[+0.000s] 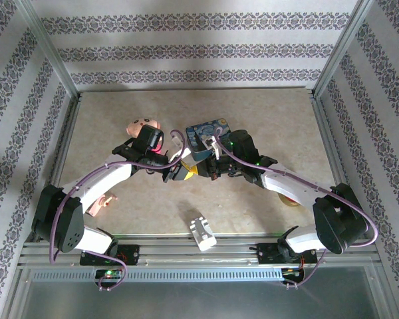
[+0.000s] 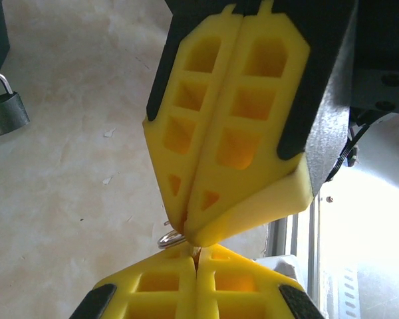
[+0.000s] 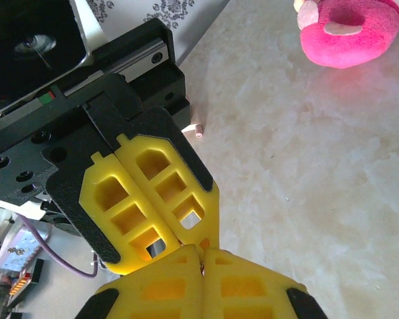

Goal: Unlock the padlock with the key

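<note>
While the key sits buried where the two sets of yellow pads meet, all I can make out of it is its little wire ring (image 2: 167, 240), poking out at the seam. The left end effector (image 2: 196, 258) is pinched right shut. The right end effector (image 2: 186, 229) is pinched shut too, nose to nose with it, tips touching. It looks to me like a handover or a re-grip, to get the key sitting straight before it goes near any keyhole. Which of the two really has it, I can't tell from here.

The padlock (image 2: 3, 109) lies on the bench (image 2: 73, 199) off to one side, well apart from both tips, and nothing is holding it. I'd say something has to steady it soon.

Further out, the blue tin (image 1: 209, 127) sits just beyond the meeting tips. There's a pink plush toy (image 3: 346, 30) nearby, and a white block (image 1: 201, 231) by the front edge.
</note>
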